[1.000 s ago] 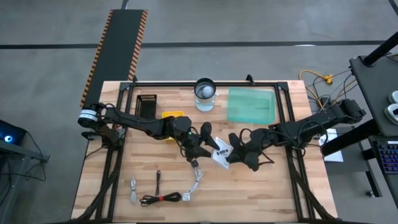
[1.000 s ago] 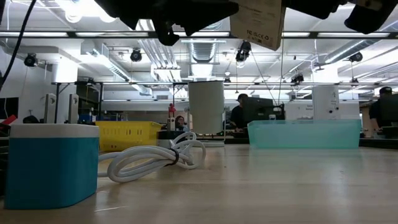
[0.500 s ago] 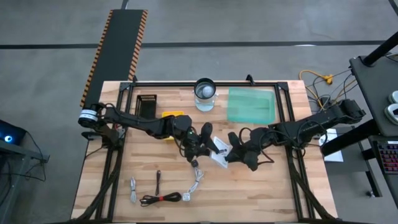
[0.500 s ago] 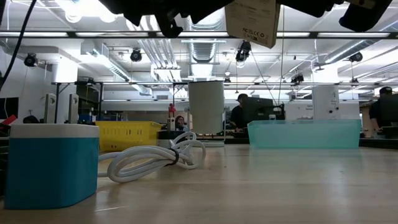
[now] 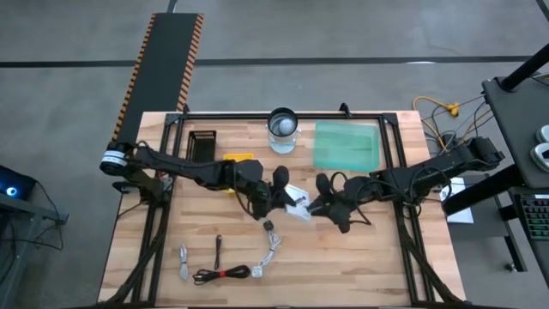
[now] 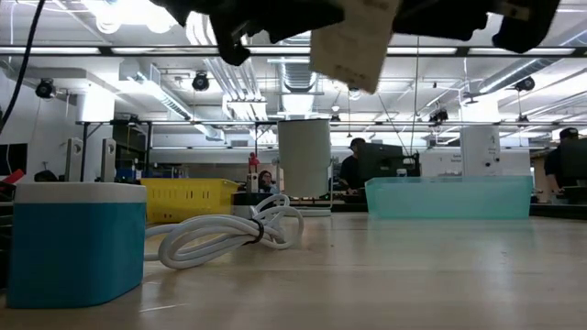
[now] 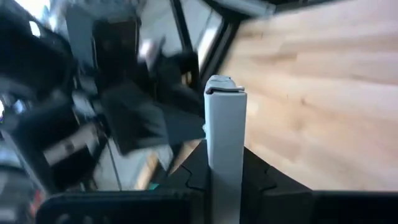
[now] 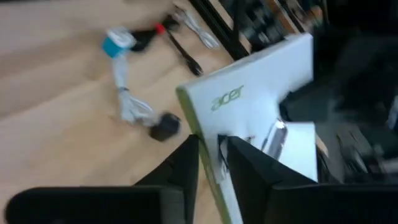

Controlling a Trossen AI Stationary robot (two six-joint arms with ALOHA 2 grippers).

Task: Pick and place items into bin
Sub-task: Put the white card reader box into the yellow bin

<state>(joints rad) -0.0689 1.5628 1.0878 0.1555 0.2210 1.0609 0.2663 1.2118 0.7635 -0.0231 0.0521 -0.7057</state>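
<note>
A white flat card (image 5: 297, 202) printed "acer" (image 8: 227, 98) hangs above the table's middle between both grippers. My left gripper (image 5: 283, 196) is shut on it from the left. My right gripper (image 5: 319, 204) stands at the card's right side, fingers slightly apart about its edge (image 8: 211, 163). On the table nearer the front lie a white cable (image 5: 273, 245) with a black plug, a grey cable (image 5: 184, 262), a small black stick (image 5: 218, 251) and a black cable coil with red tie (image 5: 223, 275). The teal bin (image 5: 346, 144) stands at the far right. My left gripper pinches the card's thin edge (image 7: 224, 155) between its two fingers, coming level from the table's left. The card is lifted clear of the table and tilted (image 6: 353, 46). My right gripper has a finger (image 8: 186, 171) on each side of the card's edge; whether they touch it I cannot tell.
A white cylinder (image 5: 283, 129) stands at the far middle beside the bin. A yellow tray (image 5: 238, 160) and a black part (image 5: 202, 144) lie at the far left. A blue and white block (image 6: 78, 243) sits at the white cable's near end.
My left gripper has shut on the card. Both grippers and the card have gone a little toward the table's far edge and left. In the low view the card has tipped from nearly upright to slanted.
</note>
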